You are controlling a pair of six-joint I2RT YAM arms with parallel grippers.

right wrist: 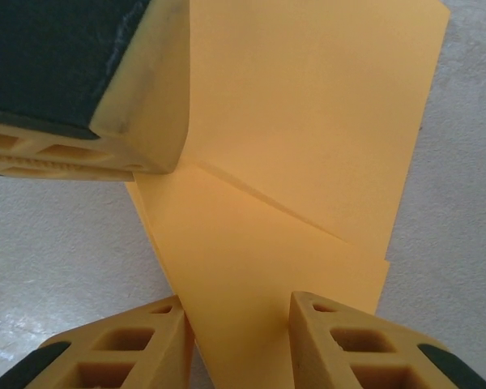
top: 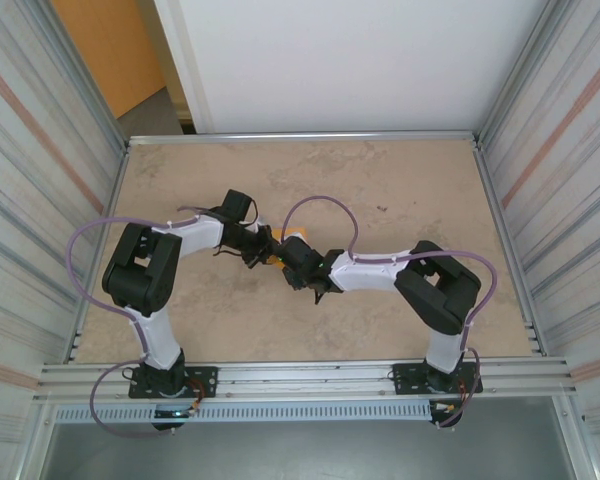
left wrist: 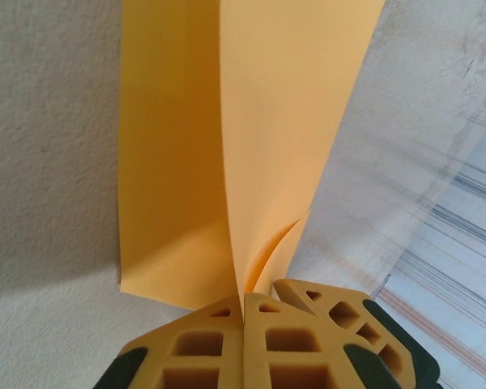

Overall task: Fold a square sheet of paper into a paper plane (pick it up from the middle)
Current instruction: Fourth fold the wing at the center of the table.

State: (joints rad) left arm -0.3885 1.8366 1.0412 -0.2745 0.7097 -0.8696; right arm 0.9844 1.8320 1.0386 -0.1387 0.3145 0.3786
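Nearest the overhead camera, the two white-and-black arms rise from the near rail and bend inward, meeting over the middle of the beige stone-patterned table (top: 380, 180). The left gripper (top: 263, 252) and right gripper (top: 298, 268) face each other there, almost touching, with a sliver of the bright-orange folded square sheet of paper (top: 277, 260) showing between them.

From the left wrist, the yellow ribbed fingers (left wrist: 202, 344) sit at the bottom edge pressed together, with no gap. They are pinching the lower edge of the paper right at its fold. The sheet runs away from them in two layers: one flat panel on the left, one on the right that bows open slightly near the pinch.

From the right wrist, that arm's own yellow fingers (right wrist: 146, 344) stand a narrow way apart at the bottom, and the paper's narrow end runs through the gap between them. Whether they touch it I cannot tell. One finger of the left gripper — yellow with a black pad — comes in at the upper left and lies against the sheet, which carries a diagonal crease across its middle.
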